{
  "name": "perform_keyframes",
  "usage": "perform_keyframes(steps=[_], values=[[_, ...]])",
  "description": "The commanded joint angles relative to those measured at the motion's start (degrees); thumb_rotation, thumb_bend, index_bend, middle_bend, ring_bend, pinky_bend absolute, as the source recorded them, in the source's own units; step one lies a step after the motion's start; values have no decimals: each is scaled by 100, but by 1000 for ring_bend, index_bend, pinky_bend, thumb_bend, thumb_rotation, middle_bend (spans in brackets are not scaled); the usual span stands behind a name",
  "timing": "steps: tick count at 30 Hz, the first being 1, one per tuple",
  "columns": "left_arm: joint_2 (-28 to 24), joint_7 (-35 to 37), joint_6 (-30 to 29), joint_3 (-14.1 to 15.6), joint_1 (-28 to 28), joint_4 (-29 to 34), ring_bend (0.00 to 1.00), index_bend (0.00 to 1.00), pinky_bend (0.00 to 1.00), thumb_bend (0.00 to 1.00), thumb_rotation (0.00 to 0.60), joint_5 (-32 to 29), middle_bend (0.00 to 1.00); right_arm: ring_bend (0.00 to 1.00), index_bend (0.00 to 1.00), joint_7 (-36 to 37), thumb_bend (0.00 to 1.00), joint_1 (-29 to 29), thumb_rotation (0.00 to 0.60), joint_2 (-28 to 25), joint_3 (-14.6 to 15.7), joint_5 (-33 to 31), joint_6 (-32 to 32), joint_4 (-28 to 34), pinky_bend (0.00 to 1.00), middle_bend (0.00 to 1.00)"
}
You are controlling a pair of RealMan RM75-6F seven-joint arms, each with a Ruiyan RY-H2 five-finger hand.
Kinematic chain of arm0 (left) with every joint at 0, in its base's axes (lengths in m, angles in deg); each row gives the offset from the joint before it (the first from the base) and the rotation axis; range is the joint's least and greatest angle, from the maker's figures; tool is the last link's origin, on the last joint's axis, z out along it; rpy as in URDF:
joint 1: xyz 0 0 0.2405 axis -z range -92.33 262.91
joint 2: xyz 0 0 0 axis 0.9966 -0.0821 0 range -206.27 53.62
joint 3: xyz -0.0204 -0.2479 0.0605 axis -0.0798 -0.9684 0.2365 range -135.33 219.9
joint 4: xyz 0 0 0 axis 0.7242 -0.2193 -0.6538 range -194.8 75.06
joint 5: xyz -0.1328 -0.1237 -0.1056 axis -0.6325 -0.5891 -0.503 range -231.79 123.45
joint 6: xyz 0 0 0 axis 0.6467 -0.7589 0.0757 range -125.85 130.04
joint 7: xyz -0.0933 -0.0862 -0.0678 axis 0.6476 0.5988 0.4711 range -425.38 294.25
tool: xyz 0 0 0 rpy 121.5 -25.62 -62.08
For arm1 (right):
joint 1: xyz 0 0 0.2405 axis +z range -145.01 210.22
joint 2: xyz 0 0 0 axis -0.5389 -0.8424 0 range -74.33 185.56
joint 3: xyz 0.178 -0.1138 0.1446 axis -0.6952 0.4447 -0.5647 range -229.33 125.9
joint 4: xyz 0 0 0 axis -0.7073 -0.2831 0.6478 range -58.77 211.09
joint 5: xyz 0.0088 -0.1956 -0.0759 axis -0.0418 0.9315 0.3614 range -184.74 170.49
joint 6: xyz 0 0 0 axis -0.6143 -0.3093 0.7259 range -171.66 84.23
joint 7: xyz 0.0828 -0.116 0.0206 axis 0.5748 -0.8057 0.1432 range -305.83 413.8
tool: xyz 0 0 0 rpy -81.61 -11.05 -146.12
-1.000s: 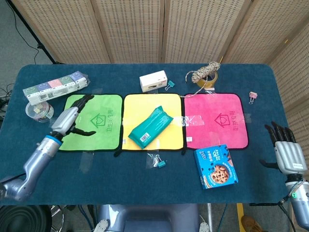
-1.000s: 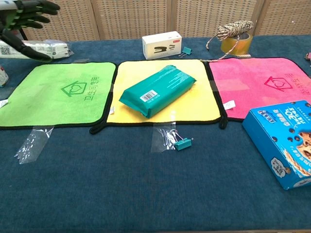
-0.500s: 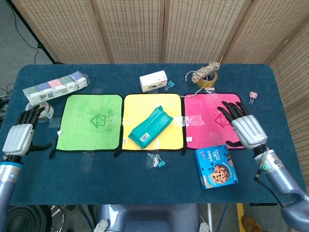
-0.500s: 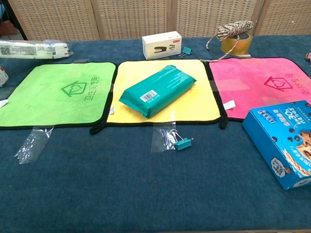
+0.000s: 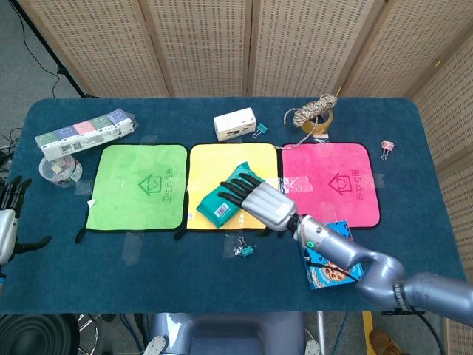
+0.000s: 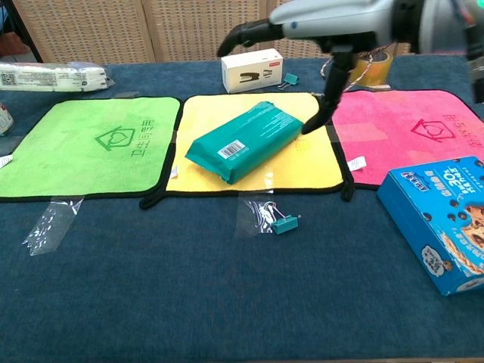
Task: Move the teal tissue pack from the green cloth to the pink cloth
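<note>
Moved: the right hand (image 5: 259, 201), which was over the pink cloth (image 5: 329, 183) half a second ago, now hangs over the yellow cloth (image 5: 214, 164); the left hand (image 5: 7, 222) has drawn back to the table's left edge.
Table: blue-covered table (image 5: 148, 274) carrying three cloths in a row, the green cloth (image 5: 137, 186) left, yellow in the middle, pink right.
Right hand: fingers spread and holding nothing, above the teal tissue pack (image 6: 243, 141); contact cannot be told.
Left hand: fingers apart, nothing in it, well clear of the cloths.
Teal tissue pack: lies tilted on the yellow cloth.
Cookie box: blue cookie box (image 6: 442, 223) in front of the pink cloth.
Small things: white box (image 5: 234, 123) and rope-topped tape roll (image 5: 316, 115) behind the cloths; teal binder clip (image 6: 285, 224) in front of the yellow one.
</note>
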Motion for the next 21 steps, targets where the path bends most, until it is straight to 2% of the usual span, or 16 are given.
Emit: perform_keyframes(steps=[1, 13, 16, 21], values=[[-37, 5, -11, -5, -39, 33, 0, 0, 0, 0, 600, 9, 0, 0, 0, -143, 0, 595, 600, 735, -112, -354, 525, -616, 0, 0], [-136, 238, 243, -94, -46, -19, 0, 0, 0, 0, 600, -76, 0, 0, 0, -746, 0, 1577, 600, 1984, -84, -1533, 1258, -1880, 0, 0], [-158, 317, 321, -108, -41, -23, 0, 0, 0, 0, 600, -70, 0, 0, 0, -870, 0, 1731, 600, 2314, 35, -1885, 1372, -2309, 0, 0], [-182, 396, 380, -123, -51, -43, 0, 0, 0, 0, 600, -48, 0, 0, 4, -1037, 0, 1768, 600, 2552, 289, -2139, 1366, -2709, 0, 0]])
